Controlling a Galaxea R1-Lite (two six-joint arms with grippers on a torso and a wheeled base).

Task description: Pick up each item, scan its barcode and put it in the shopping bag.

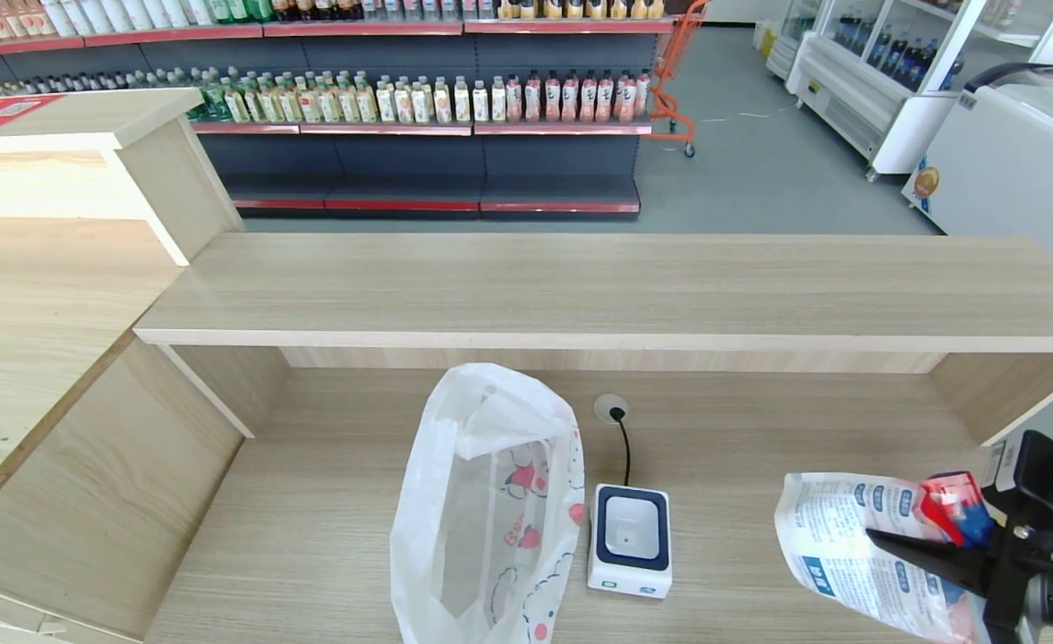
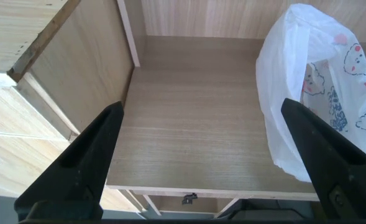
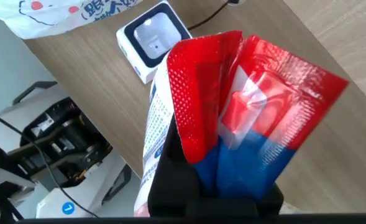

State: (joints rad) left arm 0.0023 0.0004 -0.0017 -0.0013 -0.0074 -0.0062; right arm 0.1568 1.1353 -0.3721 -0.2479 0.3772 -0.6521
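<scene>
The left gripper hangs over the bare desk with its fingers spread wide apart and nothing between them. Off its right finger stands the shopping bag, white film with a cartoon print, upright, its mouth gaping open; what lies inside cannot be told. Just beside the bag, on the side toward the right gripper, sits the scanner, window up, its cable running away across the desk. The right gripper is clamped on the red-and-blue end of the packet, which it holds off the desk; the packet's white body juts from the fingers toward the scanner, apart from it.
</scene>
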